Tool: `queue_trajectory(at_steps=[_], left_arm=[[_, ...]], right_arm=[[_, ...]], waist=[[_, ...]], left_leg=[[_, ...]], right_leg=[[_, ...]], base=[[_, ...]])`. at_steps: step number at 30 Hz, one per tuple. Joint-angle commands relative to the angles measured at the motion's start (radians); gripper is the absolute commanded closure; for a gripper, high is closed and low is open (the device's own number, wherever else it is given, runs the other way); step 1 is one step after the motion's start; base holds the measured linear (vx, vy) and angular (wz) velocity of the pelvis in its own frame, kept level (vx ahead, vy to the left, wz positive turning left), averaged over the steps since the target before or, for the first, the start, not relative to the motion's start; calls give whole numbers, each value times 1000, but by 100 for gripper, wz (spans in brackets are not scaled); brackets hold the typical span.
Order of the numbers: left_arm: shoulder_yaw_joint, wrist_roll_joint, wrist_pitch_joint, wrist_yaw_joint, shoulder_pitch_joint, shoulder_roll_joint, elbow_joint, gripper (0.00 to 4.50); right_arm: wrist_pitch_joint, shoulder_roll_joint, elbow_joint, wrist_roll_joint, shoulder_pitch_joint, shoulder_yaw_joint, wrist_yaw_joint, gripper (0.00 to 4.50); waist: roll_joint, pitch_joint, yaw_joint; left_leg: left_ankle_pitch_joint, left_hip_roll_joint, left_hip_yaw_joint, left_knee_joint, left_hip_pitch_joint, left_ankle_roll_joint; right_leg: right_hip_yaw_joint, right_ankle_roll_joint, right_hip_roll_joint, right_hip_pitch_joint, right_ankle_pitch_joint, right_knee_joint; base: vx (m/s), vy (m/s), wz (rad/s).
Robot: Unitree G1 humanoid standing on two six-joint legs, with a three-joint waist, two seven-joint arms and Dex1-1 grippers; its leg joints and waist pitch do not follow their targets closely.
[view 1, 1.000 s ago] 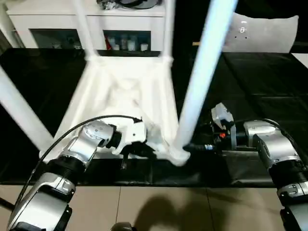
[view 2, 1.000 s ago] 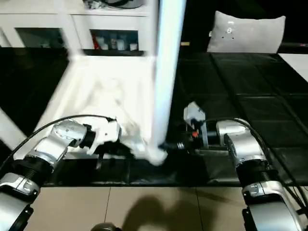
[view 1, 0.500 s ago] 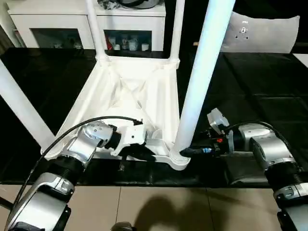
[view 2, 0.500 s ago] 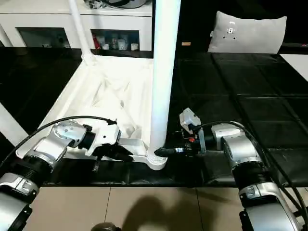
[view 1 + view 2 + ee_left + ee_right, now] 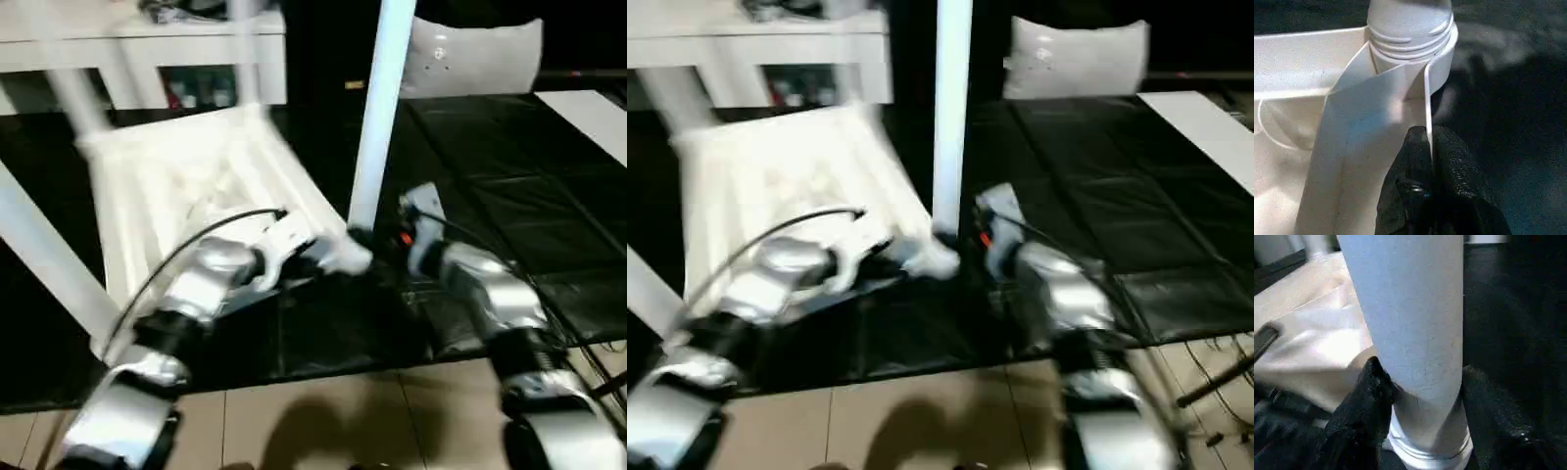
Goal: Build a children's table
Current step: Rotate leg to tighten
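The children's table point(image 5: 186, 186) lies upside down. My left pincer point(image 5: 1429, 147) clamps its rim; my right pincer point(image 5: 1420, 382) grips the near-right leg point(image 5: 377, 117). I should twist the leg straight, keeping the top steady.

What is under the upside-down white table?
A black mat lies around the children's table and seems to continue beneath it. Whatever else sits directly underneath is covered by the tabletop.

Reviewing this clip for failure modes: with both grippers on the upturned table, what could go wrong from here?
1. The left gripper pinches only a thin rib of the table; it may slip or bend.
2. The right gripper clasps the leg low near its socket; sideways force could strain the threads.
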Motion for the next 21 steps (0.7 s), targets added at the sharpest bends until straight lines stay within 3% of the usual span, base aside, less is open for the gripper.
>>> queue_trajectory(at_steps=[1, 5, 9, 16, 18, 21], left_arm=[[-34, -38, -27, -8, -40, -91, -39, 450], [-40, -19, -50, -3, -43, -91, -38, 450], [-46, -4, -72, -21, -31, -51, -39, 450], [-59, 4, -120, -104, -24, 31, -24, 450], [-67, 4, -140, -133, -26, 51, -14, 450], [-85, -7, -201, -233, -33, 91, 4, 450]], right_arm=[[-6, 59, 36, 24, -30, -3, -70, 225], [-41, 36, -11, 19, 1, 12, 6, 169], [-63, -17, -43, 24, 34, 3, 61, 142], [-92, -137, -56, 40, 51, 2, 225, 82], [-86, -166, -54, 42, 49, 6, 269, 61], [-60, -232, -56, 55, 45, 32, 400, 44]], waist=[[-9, -79, 13], [-5, -83, 23], [-6, -83, 37], [-6, -77, 56], [-4, -76, 61], [-8, -77, 65]], left_leg=[[43, 62, -40, -57, -8, 103], [83, 72, -42, -53, -3, 144], [76, 78, -41, -52, 2, 153], [21, 77, -39, -56, 2, 126], [13, 77, -39, -56, 5, 119], [10, 75, -39, -54, 2, 120]], right_leg=[[85, -37, -122, 76, -193, -74], [88, -76, -125, 72, -93, -56], [91, -85, -129, 71, -77, -53], [89, -45, -126, 73, -183, -68], [88, -39, -125, 70, -195, -69], [87, -35, -124, 73, -191, -67]], base=[[0, 0, 0], [0, 0, 0], [0, 0, 0], [0, 0, 0], [0, 0, 0], [0, 0, 0]])
